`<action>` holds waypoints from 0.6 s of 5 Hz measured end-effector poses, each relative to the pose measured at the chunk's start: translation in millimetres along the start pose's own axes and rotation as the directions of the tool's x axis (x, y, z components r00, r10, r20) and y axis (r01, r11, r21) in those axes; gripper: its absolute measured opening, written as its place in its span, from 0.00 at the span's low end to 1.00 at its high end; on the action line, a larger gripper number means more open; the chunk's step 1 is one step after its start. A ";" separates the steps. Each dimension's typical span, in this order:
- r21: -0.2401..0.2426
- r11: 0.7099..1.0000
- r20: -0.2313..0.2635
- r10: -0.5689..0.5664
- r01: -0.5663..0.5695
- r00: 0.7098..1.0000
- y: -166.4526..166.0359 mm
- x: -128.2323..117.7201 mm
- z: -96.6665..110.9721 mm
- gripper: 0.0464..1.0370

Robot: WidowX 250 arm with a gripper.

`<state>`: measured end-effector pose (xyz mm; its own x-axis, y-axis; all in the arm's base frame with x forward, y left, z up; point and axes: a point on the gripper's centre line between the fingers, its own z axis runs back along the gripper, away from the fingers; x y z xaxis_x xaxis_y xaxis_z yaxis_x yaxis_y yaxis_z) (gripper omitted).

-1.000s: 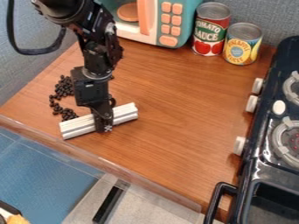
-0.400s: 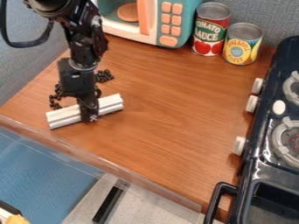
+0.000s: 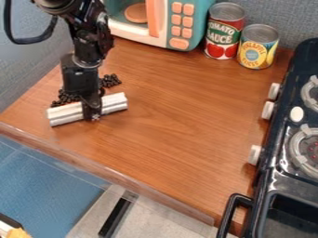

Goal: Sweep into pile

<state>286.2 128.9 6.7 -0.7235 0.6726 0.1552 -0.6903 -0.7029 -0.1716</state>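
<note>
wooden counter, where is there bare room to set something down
The wooden counter is bare between the white bar and the stove, and in front of the cans. The left is crowded: gripper, white bar and black pellets. The toy microwave and cans line the back.

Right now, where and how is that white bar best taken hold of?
Probably by the middle of the white bar, from above, with the pincer closing across its narrow width: it lies long and low on the counter, so a central grip should balance both ends.
</note>
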 end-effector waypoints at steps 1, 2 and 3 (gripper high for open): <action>-0.011 1.000 0.006 -0.004 0.004 1.000 -10.1 -0.5 -1.0 0.35; -0.014 1.000 0.012 0.009 -0.009 1.000 -23.4 0.8 -4.5 0.35; -0.013 1.000 0.020 0.028 -0.027 0.999 -35.4 2.5 -7.5 0.35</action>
<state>308.9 157.2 5.8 -0.7423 0.6481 0.1702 -0.6701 -0.7181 -0.1880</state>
